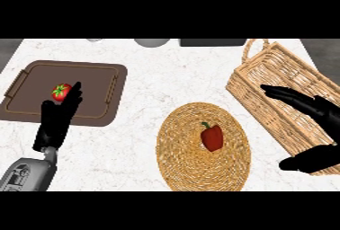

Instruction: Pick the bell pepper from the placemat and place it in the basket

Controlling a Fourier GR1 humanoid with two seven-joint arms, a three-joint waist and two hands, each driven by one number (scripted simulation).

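You are looking down on a white marbled counter [139,134]. The biggest thing on it is the wicker basket [266,76], lying at three o'clock with its looped handle toward one o'clock. Next in size is the brown tray [100,85] at ten o'clock, with a handle on each of its short sides. Then comes the round woven placemat [192,170], sitting at about five o'clock from the middle of the counter, well apart from the tray and just beside the basket's near wall.

Your right hand [312,108] is over the basket at three o'clock: its fingers are stretched out straight toward ten o'clock, the thumb is spread wide at four o'clock, and it grips nothing. Your left hand [56,119] is at nine o'clock, over the tray's near edge, fingers straight and pointing up toward twelve, also holding nothing.

The red bell pepper [212,137] lies at the centre of the placemat, green stem toward twelve o'clock, clear of both hands. Smallest is the tomato [61,91] on the tray, just beside your left fingertips.

Along the twelve o'clock edge some grey objects are cut off; you cannot tell what they are.
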